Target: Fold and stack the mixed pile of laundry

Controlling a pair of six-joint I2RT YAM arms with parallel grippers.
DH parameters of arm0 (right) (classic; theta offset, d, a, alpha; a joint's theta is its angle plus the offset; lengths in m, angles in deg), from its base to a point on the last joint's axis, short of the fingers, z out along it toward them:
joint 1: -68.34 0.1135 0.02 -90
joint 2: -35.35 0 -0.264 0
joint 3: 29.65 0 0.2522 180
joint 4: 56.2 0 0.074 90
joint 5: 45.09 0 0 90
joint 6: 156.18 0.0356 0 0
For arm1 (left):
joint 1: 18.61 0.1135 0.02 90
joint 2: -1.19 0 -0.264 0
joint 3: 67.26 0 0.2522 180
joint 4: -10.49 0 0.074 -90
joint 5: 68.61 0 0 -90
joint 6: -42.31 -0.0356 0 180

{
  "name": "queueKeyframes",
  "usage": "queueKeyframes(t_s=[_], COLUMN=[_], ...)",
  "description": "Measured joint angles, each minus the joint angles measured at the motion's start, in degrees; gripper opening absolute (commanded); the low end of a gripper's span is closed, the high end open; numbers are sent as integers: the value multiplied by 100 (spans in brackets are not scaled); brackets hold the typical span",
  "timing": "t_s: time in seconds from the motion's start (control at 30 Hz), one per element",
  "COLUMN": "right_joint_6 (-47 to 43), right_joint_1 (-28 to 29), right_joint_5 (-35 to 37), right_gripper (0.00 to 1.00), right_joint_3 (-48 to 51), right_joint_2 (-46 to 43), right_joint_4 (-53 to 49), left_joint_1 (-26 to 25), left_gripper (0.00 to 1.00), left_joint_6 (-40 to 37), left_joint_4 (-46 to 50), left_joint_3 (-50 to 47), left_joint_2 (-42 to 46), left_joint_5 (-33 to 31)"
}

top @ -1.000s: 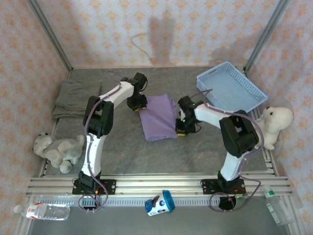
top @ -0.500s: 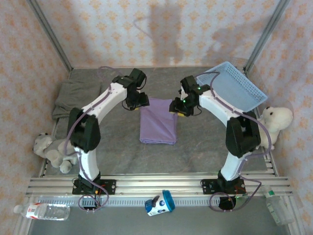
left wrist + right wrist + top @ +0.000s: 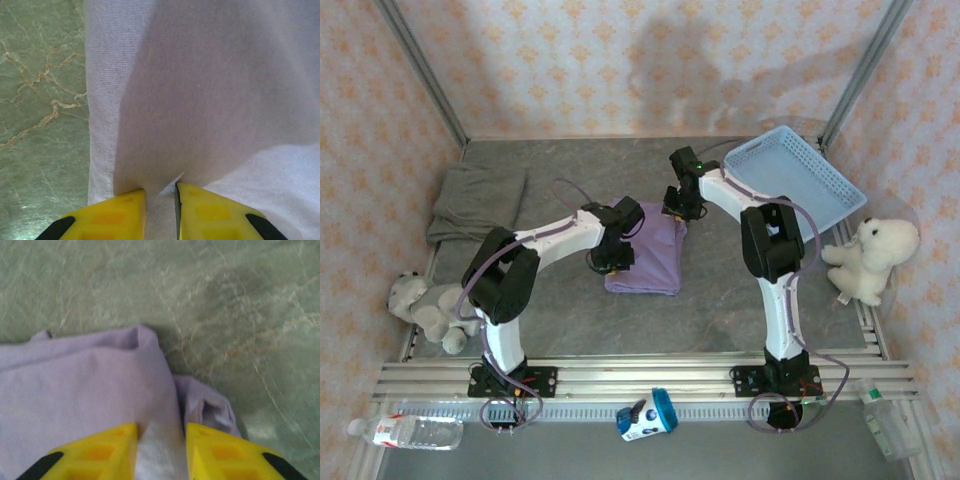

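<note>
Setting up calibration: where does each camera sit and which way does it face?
Top external: high, near edge, looking down at the table; left tool, right tool show.
Left wrist: on that arm, looking down past the left tool at the lavender T-shirt.
Right wrist: same, right tool at the T-shirt's corner.
All share the T-shirt.

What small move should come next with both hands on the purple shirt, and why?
Probably close both hands on the cloth. The left hand and right hand each have lavender T-shirt cloth between their fingers, the shirt lies folded on the table, and the grey garment lies folded at the far left, ready for stacking.
</note>
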Motion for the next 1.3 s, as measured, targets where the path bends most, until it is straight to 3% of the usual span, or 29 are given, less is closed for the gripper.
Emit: queueKeyframes(t_s=[0.17, 0.37, 0.67, 0.93, 0.97, 1.13, 1.2, 1.3], right_joint_6=[-20, -76, 302, 1029, 1049, 949, 826, 654], right_joint_1=[0, 0, -109, -238, -254, -378, -422, -439], right_joint_5=[22, 61, 595, 772, 765, 715, 704, 680], right_gripper=[0, 0, 0, 0, 4, 45, 51, 51], right_joint_3=[-162, -101, 1375, 2236, 2201, 1847, 1808, 1814], right_joint_2=[181, 74, -1711, -1353, -1314, -1097, -1095, -1193], right_joint_4=[-42, -81, -199, -70, -70, 48, 63, 35], left_joint_1=[-4, -4, -42, -42, -42, -42, -42, -39], left_gripper=[21, 20, 20, 20, 21, 29, 35, 37], left_joint_6=[35, 133, 291, 404, 424, 431, 433, 420], left_joint_4=[-57, 37, 184, 173, 166, 140, 122, 160], left_joint_3=[-17, 120, 284, 286, 284, 262, 249, 293], left_joint_2=[-234, -407, -525, -525, -525, -498, -457, -352], left_joint_5=[-94, -136, -264, -291, -291, -234, -131, 76])
